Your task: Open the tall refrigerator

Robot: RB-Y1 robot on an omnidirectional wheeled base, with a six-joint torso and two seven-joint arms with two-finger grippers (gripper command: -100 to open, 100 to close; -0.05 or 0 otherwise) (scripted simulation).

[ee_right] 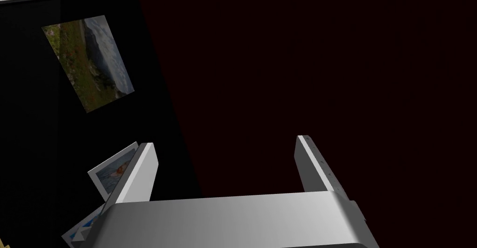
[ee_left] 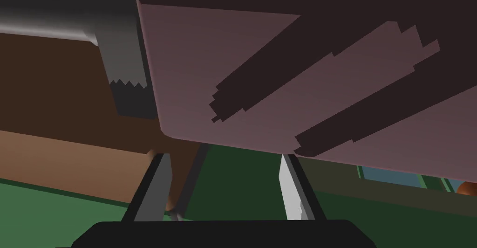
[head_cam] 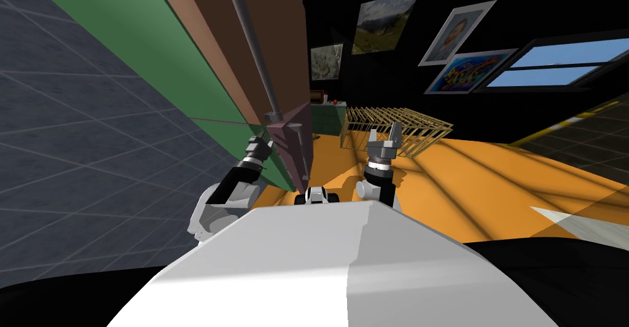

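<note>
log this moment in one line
left pincer: open, at fridge door corner near handle | right pincer: open, raised, holding nothing

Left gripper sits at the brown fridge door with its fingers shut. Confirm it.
Wrong on the fingers. The left gripper does sit at the brown fridge door, but the left wrist view shows its fingers open, holding nothing, with the grey handle off to one side.

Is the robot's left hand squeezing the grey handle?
No, the left gripper stands open, and the grey handle lies off to one side, not between its fingers.
</note>
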